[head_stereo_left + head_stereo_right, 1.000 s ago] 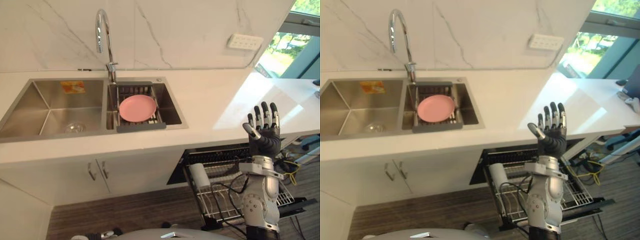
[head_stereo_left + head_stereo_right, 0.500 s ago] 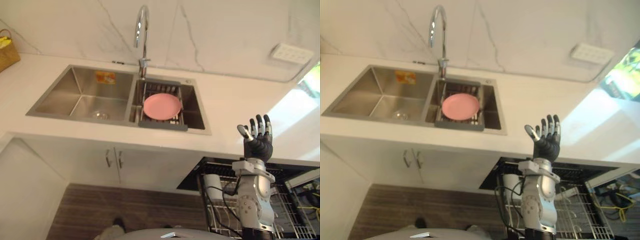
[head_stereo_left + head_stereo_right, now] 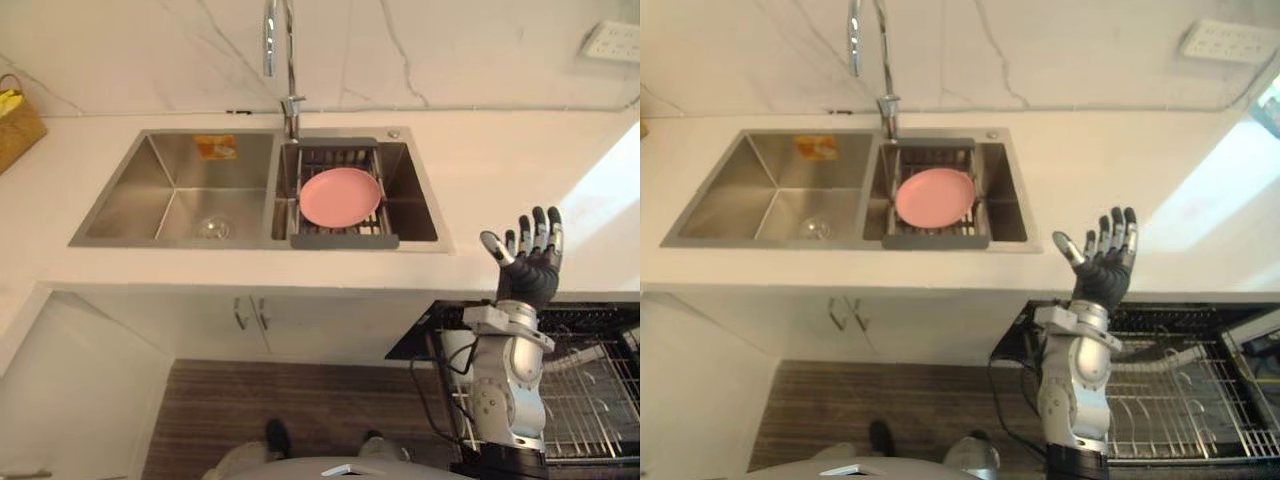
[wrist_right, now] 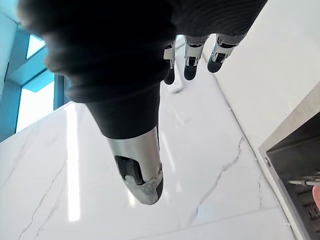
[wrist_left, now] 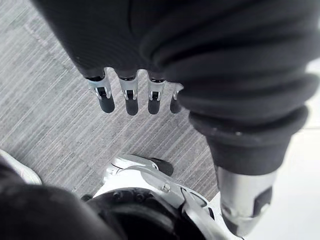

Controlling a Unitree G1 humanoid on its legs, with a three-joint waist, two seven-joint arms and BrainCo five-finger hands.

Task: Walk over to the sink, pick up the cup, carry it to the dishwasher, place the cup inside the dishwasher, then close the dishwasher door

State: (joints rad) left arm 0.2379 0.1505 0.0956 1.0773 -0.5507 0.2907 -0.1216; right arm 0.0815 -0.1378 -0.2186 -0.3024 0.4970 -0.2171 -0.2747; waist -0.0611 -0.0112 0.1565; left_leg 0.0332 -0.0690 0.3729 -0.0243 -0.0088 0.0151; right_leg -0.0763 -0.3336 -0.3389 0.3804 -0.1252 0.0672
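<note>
Overall: I see a bright, daylit kitchen from the head views.
Source: light enters from my right and washes out a patch of the countertop (image 3: pixel 605 195).
Glare: I get hard highlights on the faucet (image 3: pixel 268 45) and a soft sheen in the sink (image 3: pixel 175 195).
Shadow: the cabinet (image 3: pixel 300 325) under the counter edge looks duller.
Backlight: the window (image 4: pixel 32 105) glows, and the right hand (image 4: pixel 191 62) reads near black.

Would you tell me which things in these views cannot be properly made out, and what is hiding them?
Dishwasher rack: the arm of the right hand covers its sink-side corner in both eye views, so any cup there is hidden; the right edge crops it.
Faucet: top cropped by the upper edge, both eye views.
Basket: cropped by the left eye view's left edge.
</note>
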